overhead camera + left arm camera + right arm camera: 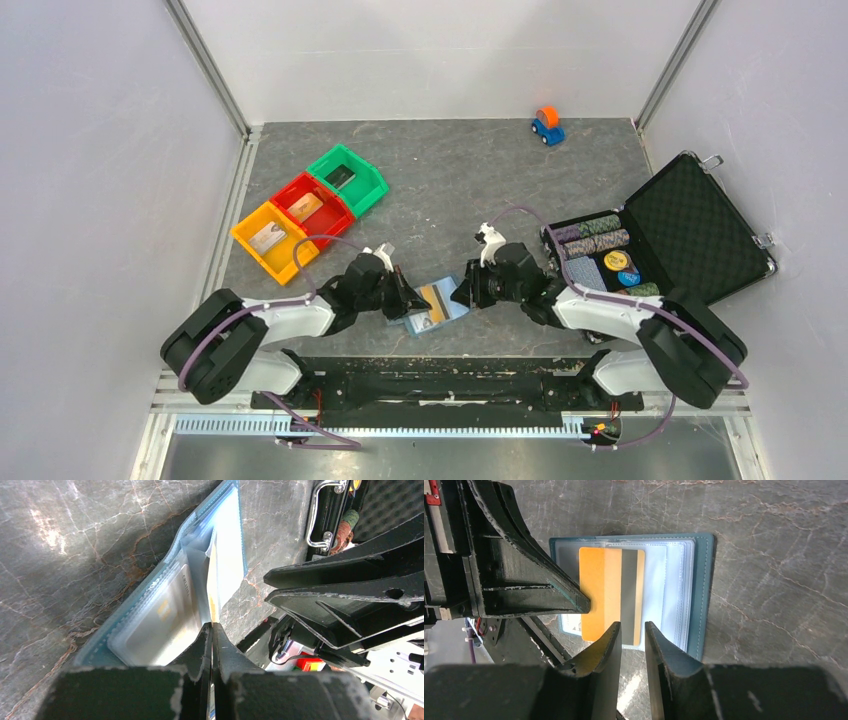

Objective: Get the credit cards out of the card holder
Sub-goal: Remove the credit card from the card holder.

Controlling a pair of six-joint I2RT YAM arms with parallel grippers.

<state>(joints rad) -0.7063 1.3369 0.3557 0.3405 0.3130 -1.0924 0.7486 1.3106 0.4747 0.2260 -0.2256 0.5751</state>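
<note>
Left fingers are pinching a gold card at the open card holder.

The card holder [437, 305] is lying open on the grey marbled surface [450, 190], directly between both grippers: slate-blue stitched cover, glossy clear sleeves [674, 595], and a whitish card [165, 615] sitting in one. The gold card [611, 595], thin, stiff and dark-striped, is lying over the holder, with its long edge facing toward the right gripper [631, 630], whose fingers are slightly spread and gripping nothing. The left gripper [212, 630] is squeezing the card's edge, so it looks best placed to pull.
</note>
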